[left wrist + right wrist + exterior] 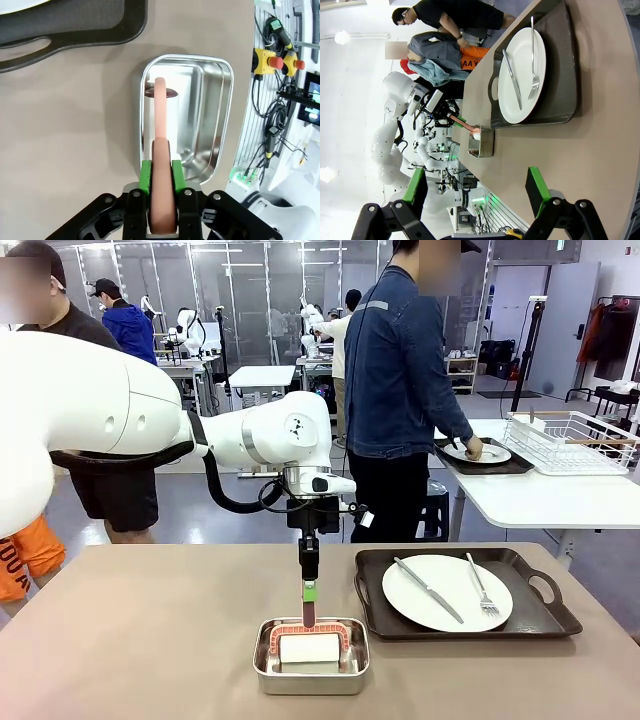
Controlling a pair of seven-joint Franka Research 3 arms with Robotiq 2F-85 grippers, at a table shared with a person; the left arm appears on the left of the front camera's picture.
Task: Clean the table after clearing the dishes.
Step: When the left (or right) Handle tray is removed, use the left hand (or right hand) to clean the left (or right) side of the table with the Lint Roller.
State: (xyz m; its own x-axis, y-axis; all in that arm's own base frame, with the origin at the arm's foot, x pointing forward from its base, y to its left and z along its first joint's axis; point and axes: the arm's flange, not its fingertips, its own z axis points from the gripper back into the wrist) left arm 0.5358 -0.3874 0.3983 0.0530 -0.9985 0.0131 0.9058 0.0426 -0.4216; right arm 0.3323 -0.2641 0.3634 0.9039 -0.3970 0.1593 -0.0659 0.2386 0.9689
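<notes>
Grip on the cleaning tool, with one dish set not yet cleared from the bench.
The left pincer is clamped on the upright pink handle of what looks like a white roller or pad, hard to tell which, lying in the steel pan. Holding it from above should let it lift straight out. The right pincer hangs wide open, holding nothing. One tray with plate, knife and fork sits right of the pan on the bench. A person's hand rests at the other tray on the white table beyond.
</notes>
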